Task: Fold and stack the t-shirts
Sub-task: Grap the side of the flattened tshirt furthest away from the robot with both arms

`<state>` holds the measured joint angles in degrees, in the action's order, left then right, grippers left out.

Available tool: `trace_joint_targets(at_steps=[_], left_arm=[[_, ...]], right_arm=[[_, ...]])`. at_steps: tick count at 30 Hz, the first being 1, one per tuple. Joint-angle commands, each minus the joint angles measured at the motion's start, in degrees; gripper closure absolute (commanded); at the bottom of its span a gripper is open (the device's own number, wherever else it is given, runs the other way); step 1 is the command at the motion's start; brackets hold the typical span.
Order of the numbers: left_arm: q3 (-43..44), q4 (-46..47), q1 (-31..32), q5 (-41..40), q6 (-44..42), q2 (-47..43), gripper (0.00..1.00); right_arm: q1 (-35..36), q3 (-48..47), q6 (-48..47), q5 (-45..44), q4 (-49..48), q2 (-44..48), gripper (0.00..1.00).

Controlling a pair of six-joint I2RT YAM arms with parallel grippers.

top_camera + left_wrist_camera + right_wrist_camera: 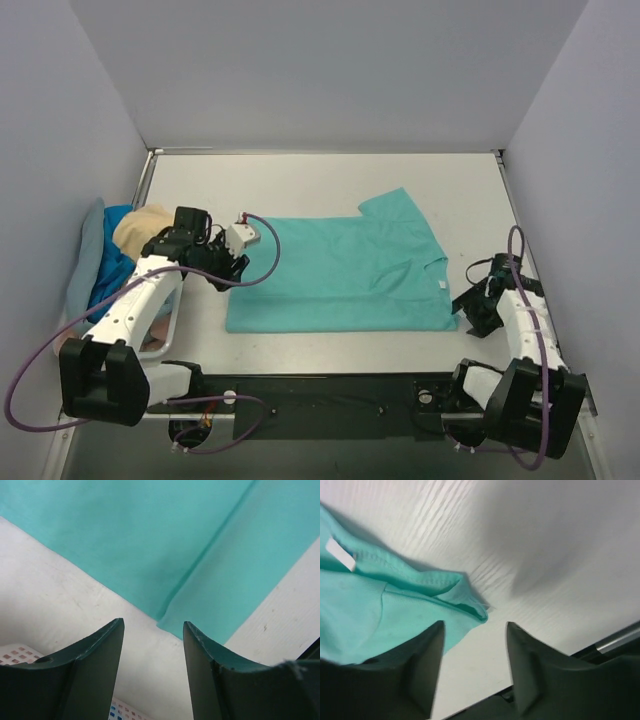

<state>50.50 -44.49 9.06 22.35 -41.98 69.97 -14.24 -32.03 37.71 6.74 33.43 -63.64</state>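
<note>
The teal-green t-shirt [345, 270] lies flat on the white table, folded lengthwise, its one sleeve at the far right and its small white neck label [441, 285] near the right edge. My left gripper [232, 262] is open and empty just off the shirt's left edge; the left wrist view shows the shirt's corner [200, 570] just ahead of the fingertips. My right gripper [470, 305] is open and empty by the shirt's near right corner [465, 597], where the label [340, 555] also shows. A blue t-shirt [108, 270], a tan one [140, 228] and a grey-blue one [85, 250] lie piled at the left.
A white perforated basket [160, 335] stands at the near left under the pile of shirts. Grey walls close in the table on the left, back and right. A black rail [330, 395] runs along the near edge between the arm bases.
</note>
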Motion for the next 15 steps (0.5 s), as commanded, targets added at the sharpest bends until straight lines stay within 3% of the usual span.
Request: trace_joint_targets(at_steps=[1, 2, 4, 5, 6, 8, 11, 14, 15], left_arm=[[6.53, 4.06, 0.17, 4.63, 12.87, 2.18, 0.38], [8.02, 4.5, 0.08, 4.37, 15.06, 3.58, 0.37], [10.39, 4.85, -0.09, 2.97, 17.88, 6.12, 0.35], [11.28, 4.76, -0.36, 2.53, 19.46, 7.44, 0.33], [13.46, 5.02, -0.45, 1.13, 20.61, 9.98, 0.33], [18.11, 4.24, -1.23, -0.89, 23.77, 15.85, 0.32], [26.03, 1.26, -2.46, -2.31, 26.33, 23.79, 0.32], [32.88, 1.95, -2.82, -1.87, 23.79, 30.11, 0.32], [35.34, 2.39, -2.91, -2.04, 22.22, 31.44, 0.3]], right_arm=[[-5.44, -1.89, 4.64, -10.13, 6.73, 7.8, 0.35], [-6.49, -3.55, 4.91, -11.21, 6.56, 8.61, 0.22], [-6.07, -6.97, 3.87, -11.85, 2.29, 9.93, 0.11], [-5.71, -8.12, 1.86, -8.88, -0.27, 9.15, 0.01], [-3.97, -10.4, 0.27, -7.29, -6.12, 7.93, 0.0], [0.76, -18.36, -4.12, -7.36, -9.16, 1.09, 0.0], [6.85, -32.97, -16.21, -8.26, -6.46, -16.79, 0.03], [9.92, -51.92, -23.81, -0.43, -1.29, -30.99, 0.14], [10.37, -58.69, -25.31, 0.89, -0.13, -37.63, 0.25]])
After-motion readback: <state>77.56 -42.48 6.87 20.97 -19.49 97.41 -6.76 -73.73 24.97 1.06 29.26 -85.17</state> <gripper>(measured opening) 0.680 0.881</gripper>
